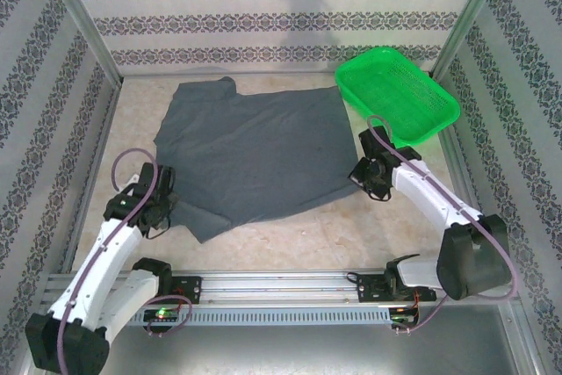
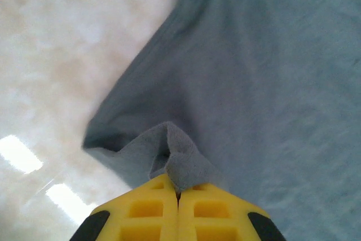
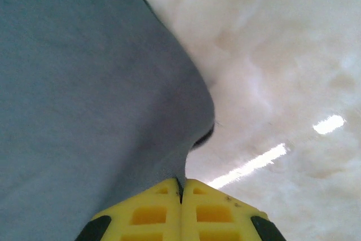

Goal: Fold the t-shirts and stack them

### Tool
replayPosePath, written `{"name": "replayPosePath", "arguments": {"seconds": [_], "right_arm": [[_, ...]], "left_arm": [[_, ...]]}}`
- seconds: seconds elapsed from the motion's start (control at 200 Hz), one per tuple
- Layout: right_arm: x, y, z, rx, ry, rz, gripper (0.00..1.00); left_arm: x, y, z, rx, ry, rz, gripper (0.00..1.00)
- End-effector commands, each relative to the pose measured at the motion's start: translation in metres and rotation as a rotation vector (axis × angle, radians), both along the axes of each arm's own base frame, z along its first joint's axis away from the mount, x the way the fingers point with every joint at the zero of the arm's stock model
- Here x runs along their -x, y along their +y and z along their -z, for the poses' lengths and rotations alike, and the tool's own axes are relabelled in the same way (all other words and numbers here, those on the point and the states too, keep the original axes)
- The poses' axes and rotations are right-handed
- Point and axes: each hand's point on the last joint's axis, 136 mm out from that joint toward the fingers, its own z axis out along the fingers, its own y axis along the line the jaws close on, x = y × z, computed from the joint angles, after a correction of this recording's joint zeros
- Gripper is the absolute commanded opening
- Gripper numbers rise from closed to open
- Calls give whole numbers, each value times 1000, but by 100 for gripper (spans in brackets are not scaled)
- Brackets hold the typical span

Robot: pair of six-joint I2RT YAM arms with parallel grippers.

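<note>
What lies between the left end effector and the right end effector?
In the top view, the t-shirt fills that stretch; the left end effector and the right end effector each pinch its edge.

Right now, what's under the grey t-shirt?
The t-shirt lies spread on the pale table, which shows around its edges. Anything beneath the cloth is covered. The left gripper and right gripper each pinch an edge.

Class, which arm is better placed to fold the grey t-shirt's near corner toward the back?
Probably left: the left tool is shut on the near corner of the dark slate-grey cloth t-shirt; the right tool grips its right edge.
</note>
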Motion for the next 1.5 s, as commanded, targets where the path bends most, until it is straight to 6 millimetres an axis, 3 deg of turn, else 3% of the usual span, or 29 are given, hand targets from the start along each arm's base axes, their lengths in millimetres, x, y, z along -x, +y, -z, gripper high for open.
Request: {"name": "replayPosePath", "arguments": {"seconds": [0.0, 0.255, 0.48, 0.669, 1.039, 1.494], "right_arm": [[-23, -2, -9, 13, -28, 10, 0], [-61, -2, -16, 20, -46, 52, 0], [-89, -7, -18, 38, -55, 96, 0], [-104, -8, -8, 41, -34, 113, 0], [-122, -7, 4, 39, -11, 130, 0], [-131, -7, 13, 41, 10, 140, 0]], "left_arm": [[-41, 3, -24, -4, -125, 45, 0], [-86, 18, -32, -10, -163, 70, 0], [-105, 38, -44, -60, -201, 34, 0], [-126, 42, -45, -60, -239, 38, 0], [-171, 45, -41, -50, -312, 107, 0], [-189, 50, -19, -50, -289, 135, 0]]}}
